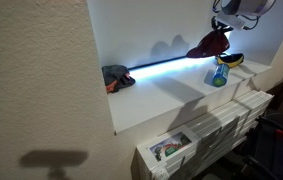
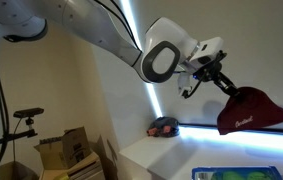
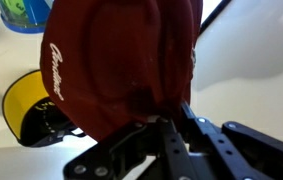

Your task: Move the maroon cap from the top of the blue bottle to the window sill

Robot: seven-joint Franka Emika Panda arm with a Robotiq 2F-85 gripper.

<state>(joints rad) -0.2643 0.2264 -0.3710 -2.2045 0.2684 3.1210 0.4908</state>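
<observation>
The maroon cap hangs from my gripper in the air above the window sill. It also shows in an exterior view, with white lettering, below my gripper. In the wrist view the cap fills the upper middle of the frame, and the black fingers are shut on its edge. The blue bottle stands upright on the sill below the cap; its top shows in the wrist view.
A yellow and black cap lies beside the bottle, also in the wrist view. A dark crumpled cloth lies farther along the sill. A white radiator stands under the sill, with a small picture box on it.
</observation>
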